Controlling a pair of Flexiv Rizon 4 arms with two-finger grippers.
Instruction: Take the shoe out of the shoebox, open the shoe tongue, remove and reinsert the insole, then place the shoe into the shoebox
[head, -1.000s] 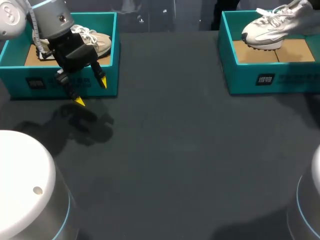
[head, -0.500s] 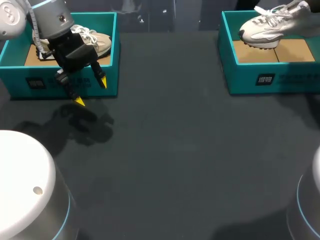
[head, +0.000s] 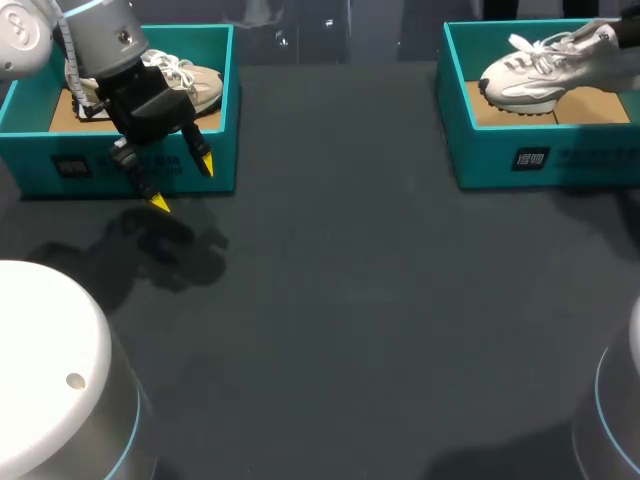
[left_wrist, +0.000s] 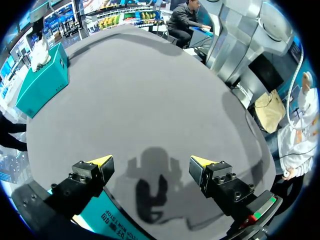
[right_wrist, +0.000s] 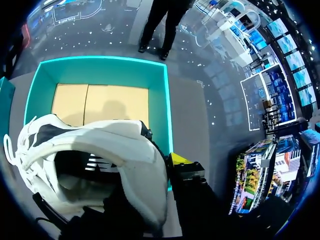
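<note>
A white shoe hangs at about the rim of the right teal shoebox, toe toward the table's middle, well above the cardboard floor. My right gripper is shut on the shoe's heel collar. One yellow fingertip shows outside the heel; the other is hidden inside the shoe. My left gripper hangs open and empty in front of the left teal shoebox, which holds a beige shoe. In the left wrist view the left gripper stands wide apart above bare table, with the right shoebox far ahead.
The dark table stretches between the two boxes. The left box's front edge lies just beneath the left gripper. White arm bases fill the near corners.
The white shoe, held by the right gripper, has come down lower over the right shoebox. The left arm has not moved.
</note>
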